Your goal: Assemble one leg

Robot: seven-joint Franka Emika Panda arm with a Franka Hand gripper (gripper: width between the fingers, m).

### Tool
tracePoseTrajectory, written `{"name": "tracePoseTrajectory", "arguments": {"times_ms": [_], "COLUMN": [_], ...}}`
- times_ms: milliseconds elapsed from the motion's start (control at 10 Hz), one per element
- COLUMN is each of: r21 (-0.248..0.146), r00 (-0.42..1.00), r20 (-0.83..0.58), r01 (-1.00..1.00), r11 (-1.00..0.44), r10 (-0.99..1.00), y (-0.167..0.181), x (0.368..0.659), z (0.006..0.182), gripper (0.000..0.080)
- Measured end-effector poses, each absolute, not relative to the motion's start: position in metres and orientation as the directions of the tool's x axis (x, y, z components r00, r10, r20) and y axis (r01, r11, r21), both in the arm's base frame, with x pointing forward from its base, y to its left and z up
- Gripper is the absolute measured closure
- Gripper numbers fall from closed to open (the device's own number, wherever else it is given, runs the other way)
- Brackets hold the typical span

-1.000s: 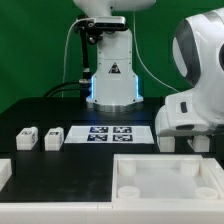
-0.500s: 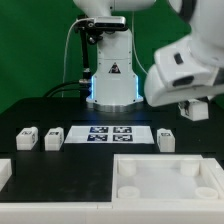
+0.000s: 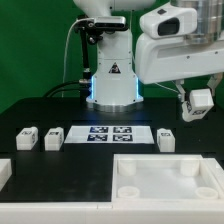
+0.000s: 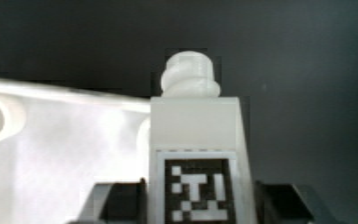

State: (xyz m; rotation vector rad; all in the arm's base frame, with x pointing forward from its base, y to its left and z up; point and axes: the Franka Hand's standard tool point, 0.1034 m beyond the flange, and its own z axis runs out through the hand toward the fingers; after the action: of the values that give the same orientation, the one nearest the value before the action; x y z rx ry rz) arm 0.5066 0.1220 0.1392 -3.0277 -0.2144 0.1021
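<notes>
My gripper (image 3: 198,104) is shut on one leg (image 3: 200,99) and holds it in the air at the exterior view's right, well above the table. In the wrist view this leg (image 4: 197,140) stands between my two fingers (image 4: 123,205), tag facing the camera and its rounded threaded tip pointing away. Three more legs lie on the table: two at the left (image 3: 27,135) (image 3: 53,138) and one at the right (image 3: 166,138). The large white tray-shaped piece (image 3: 165,182) lies at the front and also shows in the wrist view (image 4: 51,130).
The marker board (image 3: 110,133) lies flat in the middle of the table in front of the robot base (image 3: 112,80). Another white part (image 3: 5,175) pokes in at the front left edge.
The arm has risen from table height at the right, carrying the leg up with it. The leg on the table at the right, partly hidden before, has come fully into view.
</notes>
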Motion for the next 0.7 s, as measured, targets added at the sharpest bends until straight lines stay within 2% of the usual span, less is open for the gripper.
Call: {"name": "tracePoseTrajectory", "arguments": {"times_ms": [200, 400, 500, 600, 700], "r21": [-0.087, -0.049, -0.028, -0.016, -0.017], "r00": [0.969, 0.890, 0.841, 0.790, 0.790], "r20": [0.180, 0.411, 0.502, 0.583, 0.584], "r01": [0.189, 0.236, 0.247, 0.241, 0.240], "r11": [-0.978, -0.971, -0.969, -0.970, -0.971], "r10": [0.172, 0.196, 0.200, 0.187, 0.185], "y": [0.118, 0.116, 0.115, 0.115, 0.114], "x": [0.530, 0.579, 0.590, 0.596, 0.594], "z": [0.145, 0.180, 0.186, 0.187, 0.182], "gripper": [0.0509, 0.0509, 0.0509, 0.0509, 0.0509]}}
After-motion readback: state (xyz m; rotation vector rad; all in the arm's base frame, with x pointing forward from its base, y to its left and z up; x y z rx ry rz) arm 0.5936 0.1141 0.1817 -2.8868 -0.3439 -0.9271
